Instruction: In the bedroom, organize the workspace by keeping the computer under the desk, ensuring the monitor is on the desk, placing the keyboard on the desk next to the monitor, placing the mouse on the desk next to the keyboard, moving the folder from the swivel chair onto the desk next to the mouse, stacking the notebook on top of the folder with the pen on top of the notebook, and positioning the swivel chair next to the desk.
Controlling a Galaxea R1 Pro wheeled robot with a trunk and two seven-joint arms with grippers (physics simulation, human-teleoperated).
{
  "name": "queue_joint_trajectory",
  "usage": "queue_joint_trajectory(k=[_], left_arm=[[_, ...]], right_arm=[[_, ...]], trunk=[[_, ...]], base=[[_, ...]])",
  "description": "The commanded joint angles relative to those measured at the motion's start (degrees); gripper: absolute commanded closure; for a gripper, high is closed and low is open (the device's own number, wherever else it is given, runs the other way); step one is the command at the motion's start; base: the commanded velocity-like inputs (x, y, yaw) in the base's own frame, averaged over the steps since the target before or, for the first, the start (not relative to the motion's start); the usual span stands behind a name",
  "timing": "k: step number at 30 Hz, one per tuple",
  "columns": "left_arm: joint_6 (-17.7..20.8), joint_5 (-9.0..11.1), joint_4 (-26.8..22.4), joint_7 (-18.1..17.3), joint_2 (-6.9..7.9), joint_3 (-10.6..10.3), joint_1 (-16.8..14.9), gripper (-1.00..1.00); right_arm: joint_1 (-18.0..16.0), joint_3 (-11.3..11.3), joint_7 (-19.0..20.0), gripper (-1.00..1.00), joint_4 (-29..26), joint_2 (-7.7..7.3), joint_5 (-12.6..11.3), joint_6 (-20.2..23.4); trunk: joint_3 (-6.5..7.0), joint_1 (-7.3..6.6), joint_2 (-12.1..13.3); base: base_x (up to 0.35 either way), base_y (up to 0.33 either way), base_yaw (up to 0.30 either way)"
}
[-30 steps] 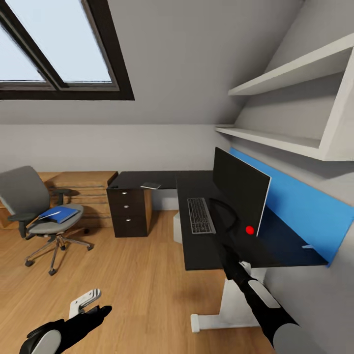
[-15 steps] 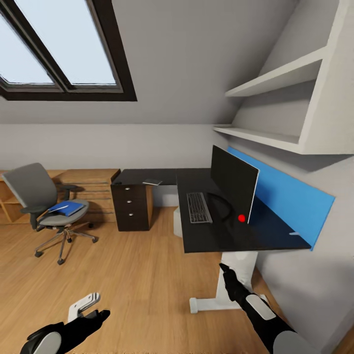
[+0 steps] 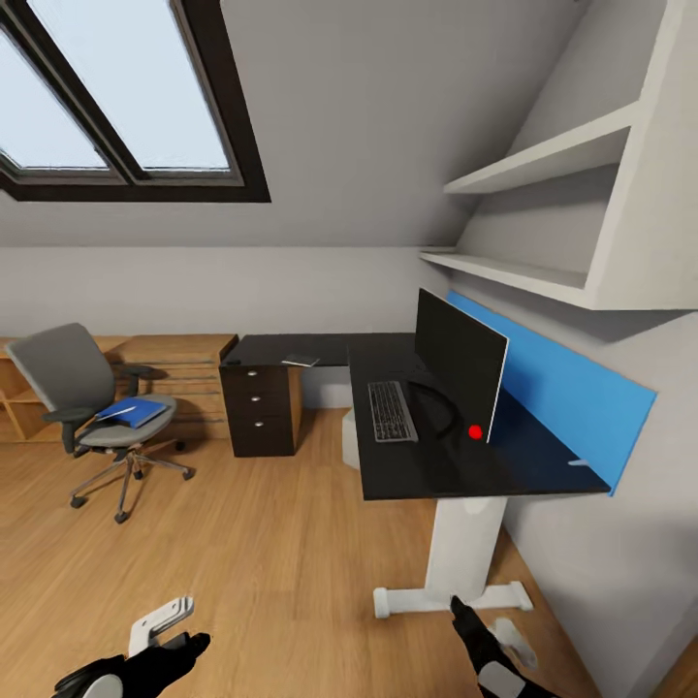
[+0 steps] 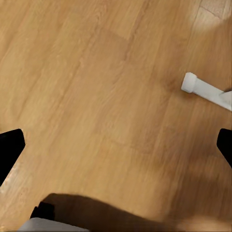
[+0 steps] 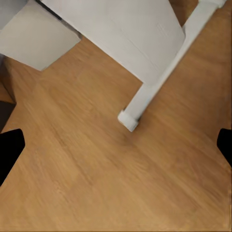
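- The desk [image 3: 427, 475], a long black L-shaped surface, runs along the right wall on a white leg [image 3: 463, 553], with three silver-knobbed drawers [image 3: 260, 407] at its far end.
- The monitor [image 3: 458, 361] stands upright on the surface; the keyboard [image 3: 391, 411] lies just beside it on the room side, apart from its curved foot.
- A thin grey notebook [image 3: 301, 362] lies on the far corner of the surface, above the drawers.
- The swivel chair [image 3: 92, 412] stands well apart from the desk, by the low wooden cabinets [image 3: 179, 373], with the blue folder [image 3: 133, 411] on its seat.
- The left claw [image 3: 184, 648] hangs low over the wooden floor [image 3: 271, 562], far from chair and folder; its wrist view shows the fingertips [image 4: 9, 147] spread wide with nothing between them.
- The right claw [image 3: 458, 613] is low, near the foot of the white leg and below the surface; its fingers [image 5: 9, 145] are likewise spread wide and empty.
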Motion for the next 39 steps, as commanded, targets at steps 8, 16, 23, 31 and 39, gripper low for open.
queue_joint_trajectory(k=[8, 16, 23, 31, 39], left_arm=[[-29.3, -8.7, 18.2, 0.5, -1.10, -11.6, 4.9, -1.00], [-48.1, -17.4, 35.8, 0.5, -5.16, -17.9, 5.5, -1.00], [-49.0, -19.6, 39.0, 0.5, -5.74, -18.1, 5.5, -1.00], [-50.2, -19.7, 41.2, 0.5, -5.96, -18.1, 5.5, -1.00], [-52.9, -19.8, 42.9, 0.4, -6.07, -18.1, 5.5, -1.00]], right_arm=[[1.5, 0.5, 0.4, -1.00, 2.2, 2.99, -0.5, -8.3], [2.2, 0.5, 0.2, -1.00, 2.3, 4.26, -0.4, -8.0], [2.2, 1.3, 0.1, -1.00, 2.3, 4.19, 3.6, -0.6], [2.2, 1.6, 0.3, -1.00, 2.3, 4.32, 7.8, -0.8], [2.4, 1.7, 0.1, -1.00, 2.3, 4.38, 8.3, -1.8]], trunk=[[1.38, -1.76, 3.2], [2.82, -3.51, 6.4], [4.08, -5.05, 9.2], [4.97, -6.15, 11.2], [4.97, -6.15, 11.2]], base=[[0.000, 0.000, 0.000], [0.000, 0.000, 0.000], [0.000, 0.000, 0.000], [0.000, 0.000, 0.000], [0.172, 0.200, 0.000]])
